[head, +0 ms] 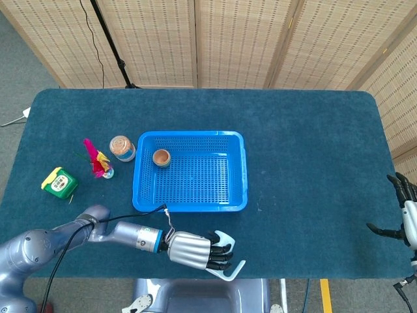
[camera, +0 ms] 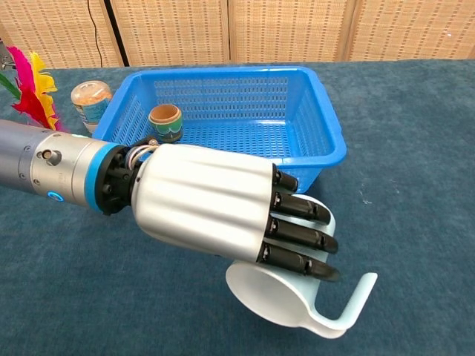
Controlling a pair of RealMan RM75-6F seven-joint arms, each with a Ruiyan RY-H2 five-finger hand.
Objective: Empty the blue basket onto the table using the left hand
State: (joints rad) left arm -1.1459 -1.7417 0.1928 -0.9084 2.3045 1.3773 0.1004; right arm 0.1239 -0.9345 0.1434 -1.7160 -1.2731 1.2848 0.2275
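Note:
My left hand point(head: 193, 250) point(camera: 223, 207) holds a white scoop-like cup point(camera: 297, 300) point(head: 229, 270) low over the table's near edge, in front of the blue basket point(head: 240, 171) point(camera: 326, 141). Its dark fingers point(camera: 300, 241) lie across the cup's top, and the handle points to the right. A small brown pot point(head: 161, 157) point(camera: 165, 122) stands in the basket's far left corner. My right hand point(head: 404, 208) hangs at the table's right edge with its fingers spread and nothing in them.
Left of the basket stand a jar with an orange lid point(head: 121, 147) point(camera: 91, 101), a red and yellow feather toy point(head: 96, 160) point(camera: 30, 85) and a small yellow-green box point(head: 59, 182). Woven screens back the table.

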